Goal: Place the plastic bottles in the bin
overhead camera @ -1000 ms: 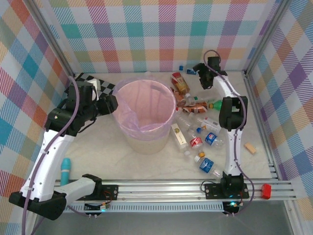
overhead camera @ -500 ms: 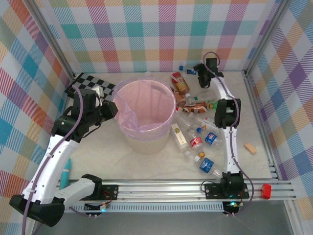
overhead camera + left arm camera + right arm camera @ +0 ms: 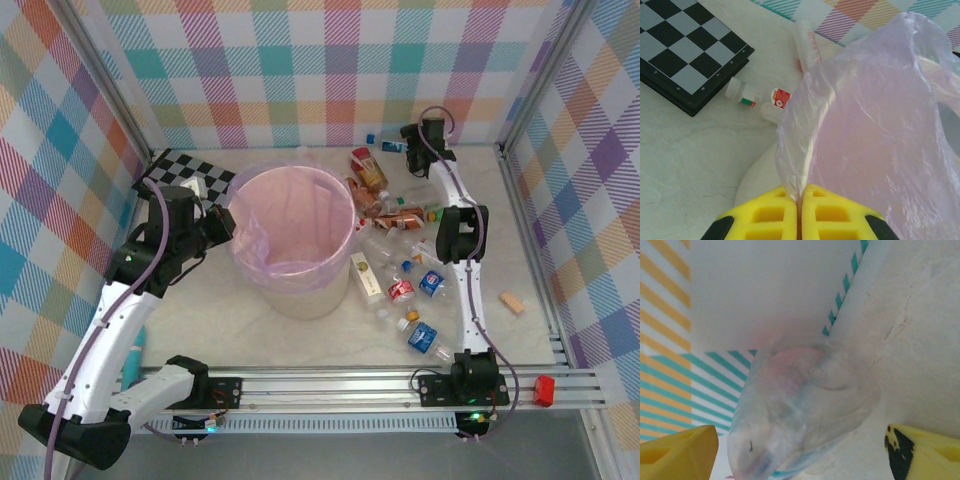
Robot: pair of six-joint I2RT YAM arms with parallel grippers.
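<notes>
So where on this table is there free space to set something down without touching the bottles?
Bare tabletop lies between the bin and the near rail, and again between the plastic bottles and the right frame bar, apart from a small tan piece. It is crowded right of the bin, where the bottles lie close together.

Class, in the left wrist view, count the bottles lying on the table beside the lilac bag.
3: a small white bottle near the checkerboard, a red-labelled bottle beside it, partly behind the bag, a long clear bottle farther back. The bag may hide more.
</notes>
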